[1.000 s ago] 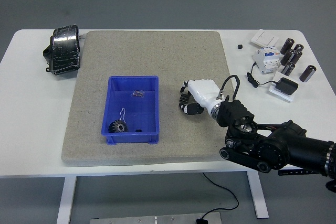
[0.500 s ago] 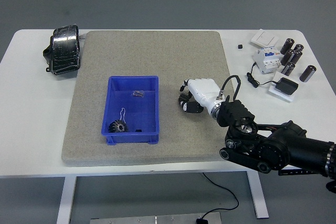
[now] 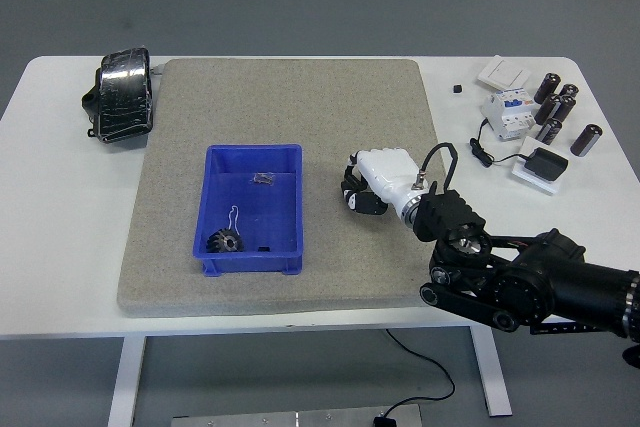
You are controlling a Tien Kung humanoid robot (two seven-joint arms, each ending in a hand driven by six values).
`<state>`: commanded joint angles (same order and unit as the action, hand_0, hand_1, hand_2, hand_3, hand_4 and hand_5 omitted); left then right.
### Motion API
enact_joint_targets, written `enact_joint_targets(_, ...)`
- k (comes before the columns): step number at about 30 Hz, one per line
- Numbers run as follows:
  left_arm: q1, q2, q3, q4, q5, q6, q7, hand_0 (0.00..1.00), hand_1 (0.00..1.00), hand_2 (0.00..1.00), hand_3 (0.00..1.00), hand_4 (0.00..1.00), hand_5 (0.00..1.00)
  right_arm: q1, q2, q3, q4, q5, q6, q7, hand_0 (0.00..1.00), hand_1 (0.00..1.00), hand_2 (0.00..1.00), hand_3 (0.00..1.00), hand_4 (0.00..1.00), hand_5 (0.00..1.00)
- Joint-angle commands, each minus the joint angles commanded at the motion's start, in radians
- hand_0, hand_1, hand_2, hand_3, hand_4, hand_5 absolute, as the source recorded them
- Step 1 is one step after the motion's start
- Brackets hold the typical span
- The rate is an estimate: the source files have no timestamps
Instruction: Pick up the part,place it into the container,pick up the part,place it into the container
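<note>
A blue container [image 3: 254,150] stands on the grey mat [image 3: 290,97], left of centre. Inside it lie a black gear [image 3: 224,241], a thin wire hook [image 3: 235,215] and a small dark part [image 3: 263,179]. My right hand [image 3: 362,193], white with black fingers, hovers low over the mat just right of the container. Its fingers are curled under the palm. Whether a part sits inside the curl is hidden by the hand. No loose part shows on the mat. The left arm is out of view.
A black wrapped object [image 3: 122,93] lies at the mat's far left corner. At the table's right are a circuit breaker [image 3: 507,110], several dark cylinders [image 3: 560,107], a black adapter [image 3: 546,163], a white switch plate [image 3: 505,72] and a small black cube [image 3: 457,88].
The right hand's fingers have curled in tighter under the palm, and the hand has shifted slightly up and toward the container. The container's contents have not moved.
</note>
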<state>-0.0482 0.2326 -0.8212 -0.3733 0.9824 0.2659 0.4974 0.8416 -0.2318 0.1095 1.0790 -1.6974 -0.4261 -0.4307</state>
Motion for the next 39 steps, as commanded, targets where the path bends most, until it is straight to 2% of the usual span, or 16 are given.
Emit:
enact_joint_targets(7,0.002,-0.001,-0.003,-0.001,0.005,0.001,0.003,0.660,0.644,0.623,0.612,0.714,0.614,-0.003,-0.002,0.075,0.072,-0.033,-0.025,-0.010,0.321,0.480,0.399,0.535,0.470,0.002)
enact_joint_targets(12,0.004,-0.002,-0.008,-0.002,0.013,0.000,0.008,0.659,0.644,0.622,0.611,0.714,0.619,-0.014,0.001,0.113,0.170,-0.070,-0.050,-0.024,0.325,0.478,0.400,0.536,0.476,0.002)
enact_joint_targets(16,0.005,-0.001,-0.017,-0.005,0.025,-0.001,0.018,0.659,0.644,0.622,0.611,0.714,0.619,-0.017,0.002,0.109,0.252,-0.079,-0.048,-0.026,0.325,0.478,0.400,0.536,0.476,0.002)
enact_joint_targets(17,0.005,-0.001,-0.021,-0.006,0.030,-0.001,0.022,0.659,0.644,0.622,0.611,0.716,0.622,-0.017,0.004,0.107,0.269,-0.079,-0.047,-0.025,0.349,0.571,0.569,0.643,0.538,0.025)
enact_joint_targets(21,0.005,0.001,-0.028,-0.008,0.039,-0.002,0.029,0.659,0.644,0.622,0.611,0.716,0.622,-0.013,0.012,0.087,0.315,-0.069,-0.052,-0.017,0.349,0.571,0.569,0.643,0.538,0.025)
enact_joint_targets(22,0.005,0.001,-0.028,-0.008,0.039,-0.002,0.029,0.659,0.644,0.622,0.611,0.716,0.622,-0.012,0.014,0.083,0.319,-0.067,-0.052,-0.015,0.349,0.571,0.569,0.643,0.538,0.025)
enact_joint_targets(23,0.005,0.001,-0.029,-0.008,0.039,-0.002,0.030,0.659,0.644,0.622,0.611,0.717,0.627,-0.011,0.016,0.078,0.320,-0.063,-0.054,-0.013,0.339,0.599,0.598,0.659,0.479,0.136)
enact_joint_targets(28,0.005,0.002,-0.028,-0.009,0.039,-0.001,0.032,0.659,0.644,0.622,0.611,0.717,0.627,-0.009,0.027,0.068,0.312,-0.054,-0.051,-0.007,0.339,0.599,0.598,0.659,0.479,0.136)
enact_joint_targets(29,0.004,0.002,-0.028,-0.009,0.038,-0.001,0.031,0.658,0.643,0.622,0.607,0.719,0.628,-0.008,0.029,0.066,0.310,-0.053,-0.049,-0.006,0.350,0.625,0.625,0.671,0.438,0.249)
enact_joint_targets(34,0.002,0.002,-0.027,-0.007,0.036,-0.002,0.029,0.658,0.643,0.622,0.607,0.719,0.628,-0.006,0.034,0.062,0.302,-0.047,-0.040,-0.005,0.350,0.625,0.625,0.671,0.438,0.249)
enact_joint_targets(35,0.002,0.002,-0.027,-0.007,0.036,-0.002,0.029,0.658,0.643,0.622,0.603,0.720,0.627,-0.006,0.034,0.063,0.301,-0.047,-0.040,-0.006,0.375,0.645,0.646,0.683,0.484,0.260)
enact_joint_targets(39,0.001,0.001,-0.027,-0.007,0.035,-0.003,0.029,0.658,0.643,0.622,0.603,0.720,0.627,-0.014,0.032,0.081,0.297,-0.056,-0.042,-0.006,0.375,0.645,0.646,0.683,0.484,0.260)
